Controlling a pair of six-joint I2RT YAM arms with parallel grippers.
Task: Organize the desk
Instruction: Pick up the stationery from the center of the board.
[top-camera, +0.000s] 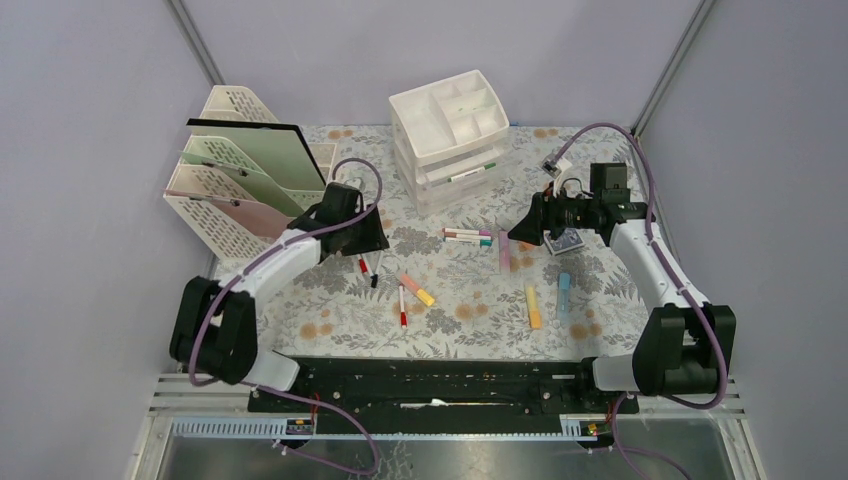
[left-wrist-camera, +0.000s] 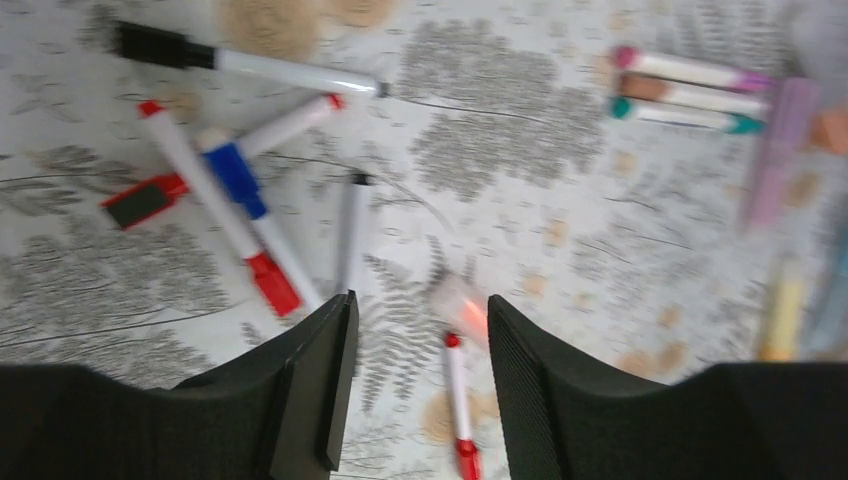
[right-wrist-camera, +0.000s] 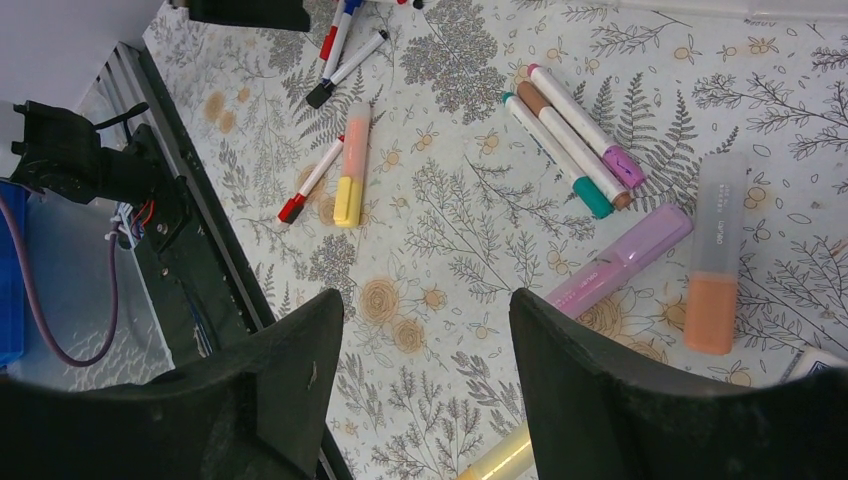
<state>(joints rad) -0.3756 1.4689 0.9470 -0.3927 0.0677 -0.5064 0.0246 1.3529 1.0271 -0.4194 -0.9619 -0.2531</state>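
Observation:
The desk carries scattered pens on its fern-printed cloth. My left gripper hangs open over a heap of whiteboard markers; nothing is between its fingers. A red-capped marker and a blurred orange highlighter lie on the cloth below the gap. My right gripper is open and empty above the cloth, near a purple highlighter. An orange highlighter and three thin markers lie beyond it.
A white drawer unit stands at the back centre. A cream lattice file rack with folders stands at the back left. Yellow and blue highlighters lie front right. The black base rail borders the near edge.

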